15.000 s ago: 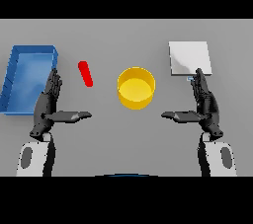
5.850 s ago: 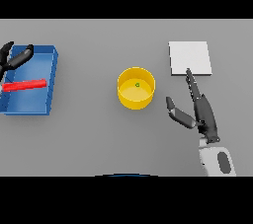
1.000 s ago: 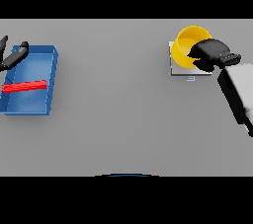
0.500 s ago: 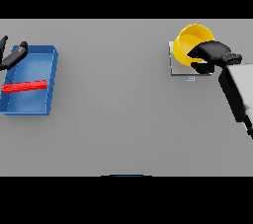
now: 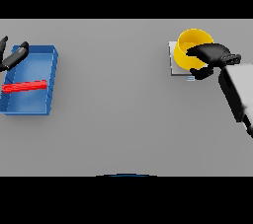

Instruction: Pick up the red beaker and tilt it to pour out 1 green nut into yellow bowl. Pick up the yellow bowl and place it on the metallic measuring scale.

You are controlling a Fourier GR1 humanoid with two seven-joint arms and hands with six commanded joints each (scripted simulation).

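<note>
Presently catalogued, head view over a grey table (image 5: 123, 119).

Item: yellow bowl (image 5: 190, 48). Location: far right of the table, sitting on the metallic measuring scale (image 5: 174, 65). Only the scale's left and near margins show past the bowl, as a pale grey slab with a small light mark at its near edge. The bowl's open mouth faces up and toward the viewer; its contents cannot be made out.

Item: right hand (image 5: 210, 55). Location: at the bowl's right side, reached in from the right edge on a white and grey forearm. State: dark fingers curled over the bowl's right rim, with the thumb (image 5: 200, 74) below at the near side of the bowl, so the hand is clasped on the bowl.

Item: blue tray (image 5: 51, 82). Location: far left of the table, a shallow rectangular bin with raised walls.

Item: red beaker (image 5: 24, 86). Location: lying on its side inside the blue tray, long axis running left to right, across the tray's middle.

Item: left hand (image 5: 14, 56). Location: at the view's left edge, over the far left corner of the tray, partly cut off by the frame. State: the fingers that show are extended and relaxed, holding nothing, clear of the beaker.

Bowl and tray are well apart, at opposite sides of the table.
</note>
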